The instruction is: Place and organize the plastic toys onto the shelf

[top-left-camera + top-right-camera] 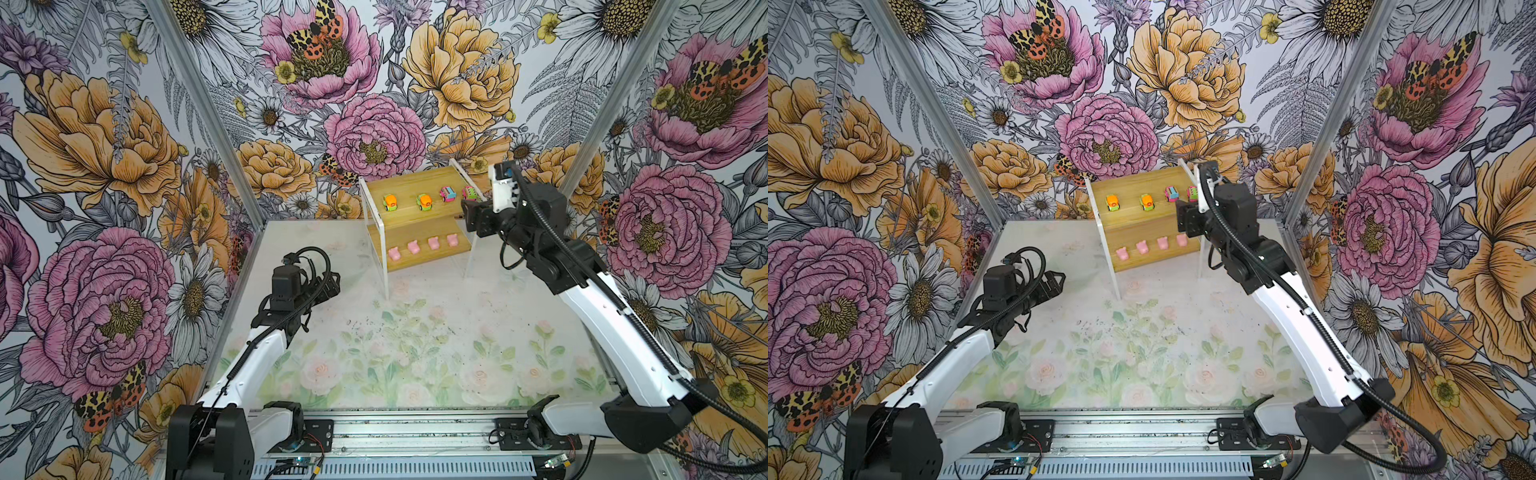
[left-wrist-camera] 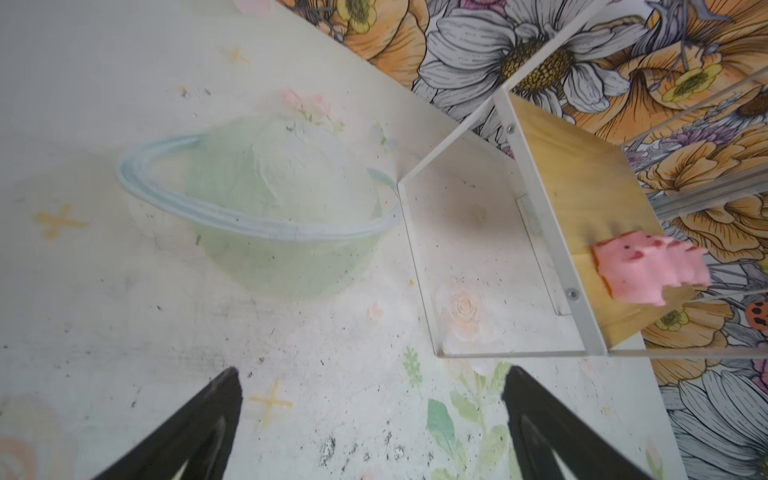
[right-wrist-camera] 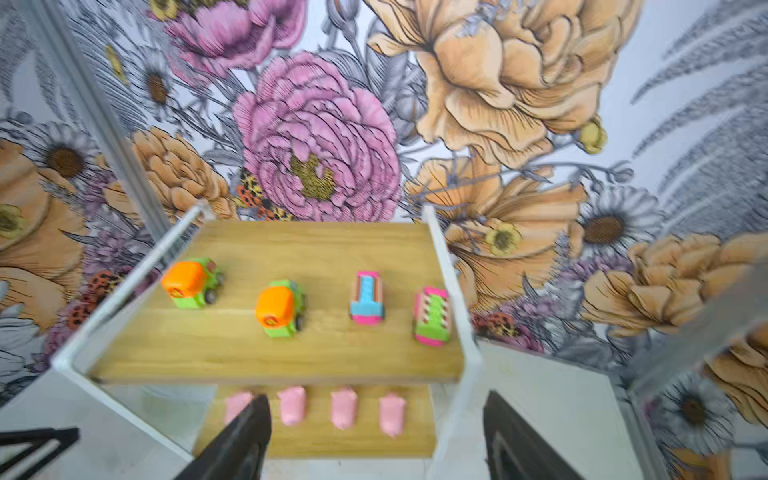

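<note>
Flowered wallpaper (image 1: 374, 137) closed in a pale table (image 1: 415, 353) printed with faint roses. The right gripper (image 3: 376, 397) hung just off the front right corner of the shelf (image 3: 291, 245). Its fingers were spread wide, with nothing between them.

Ahead of it, four cars stood in a row along the top board. Nearest was a pink car with a green top (image 3: 432, 316), then a pink car with a blue top (image 3: 366, 297). Past those came an orange car (image 3: 280, 307) and, farthest from the gripper, a second orange car (image 3: 192, 282). Below and just ahead of its fingertips, four pink pigs (image 3: 344, 408) sat side by side on the lower board.

The left gripper (image 2: 370, 382) hovered over bare table, its fingers also wide apart and empty. The shelf stood ahead of it and off to one side, clear of its fingers. The end pig of the row was the toy closest to it.
</note>
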